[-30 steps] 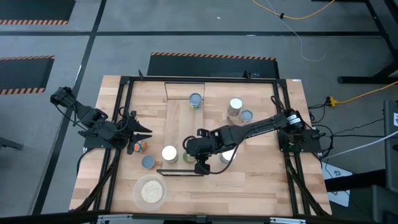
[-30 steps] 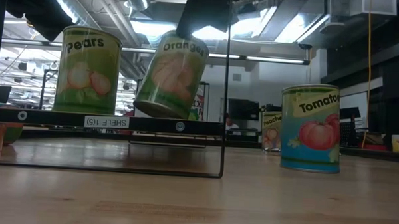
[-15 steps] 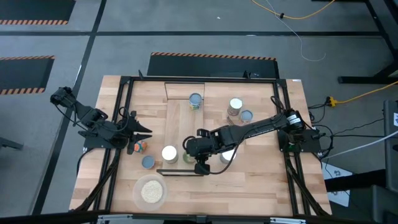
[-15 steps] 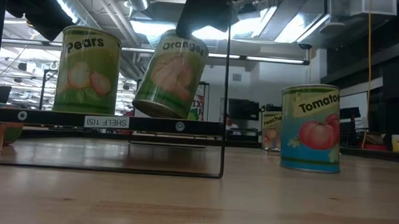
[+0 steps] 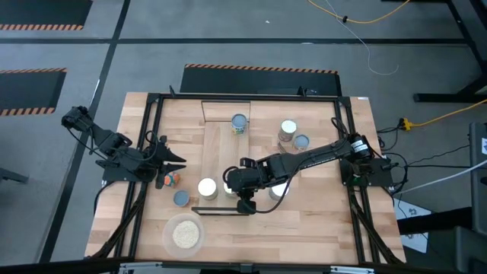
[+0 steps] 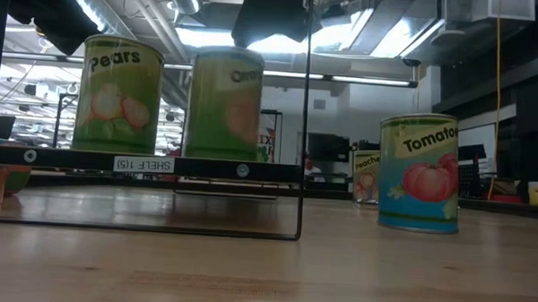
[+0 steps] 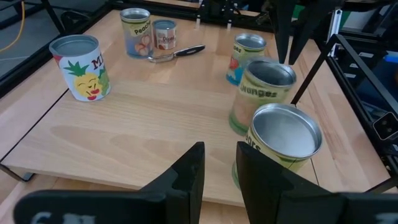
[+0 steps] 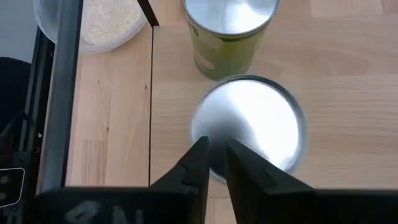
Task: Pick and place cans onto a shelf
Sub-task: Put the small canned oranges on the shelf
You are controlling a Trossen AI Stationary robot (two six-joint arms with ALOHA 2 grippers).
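Below the right gripper point(image 5: 232, 187), in the high view, the shelf point(image 5: 219, 152) was seen.

In the low view, the Oranges can point(image 6: 224, 103) stood upright on it, beside the Pears can point(image 6: 120, 94).

In the right wrist view, narrowly parted fingers point(image 8: 198, 163) hovered over that can, gripping nothing.

The left gripper point(image 5: 173, 160), narrowly parted, waited apart.

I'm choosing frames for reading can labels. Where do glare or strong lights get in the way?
Right wrist view: the Oranges can has a lid glaring almost white, and no label shows. Low view: ceiling lights blaze behind the shelf, yet the Pears can reads fine. Left wrist view: even light, with only a soft sheen on the lids.
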